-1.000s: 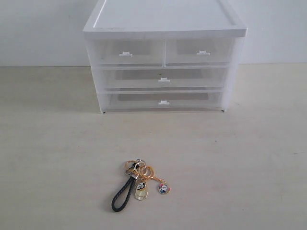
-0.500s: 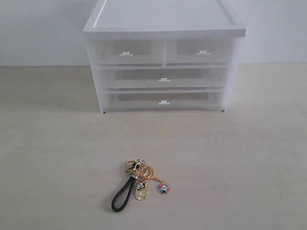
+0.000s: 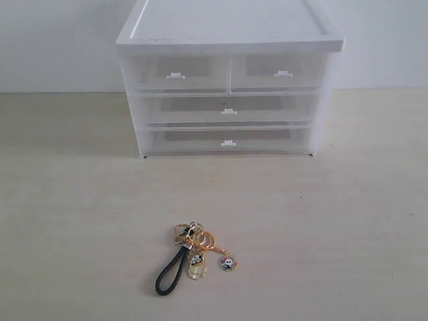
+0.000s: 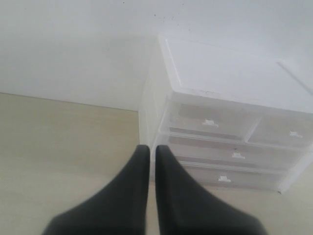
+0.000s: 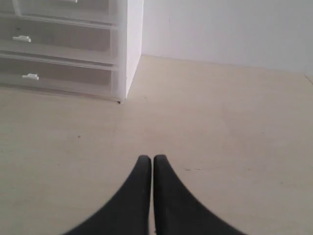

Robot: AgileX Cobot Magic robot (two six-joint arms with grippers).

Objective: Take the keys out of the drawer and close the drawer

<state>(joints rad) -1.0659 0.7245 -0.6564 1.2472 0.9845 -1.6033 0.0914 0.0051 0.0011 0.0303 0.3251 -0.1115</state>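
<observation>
Presently, the left gripper and right gripper are both pinched together, holding nothing, clear of the unit. The drawer sits flush with its neighbour, fully pushed in. The keys lie on the table, well apart from the unit. Risk: a low arm sweep could snag the strap and drag the bunch off the edge.

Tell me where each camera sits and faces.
Exterior: in front of the drawer unit, facing its closed drawers across the table, keys nearest; no robot part shows.
Left wrist: raised, off the unit's left front corner; shut left fingers show.
Right wrist: low, by the unit's right front corner; shut right fingers show.
Shared: all see the unit's front.
</observation>
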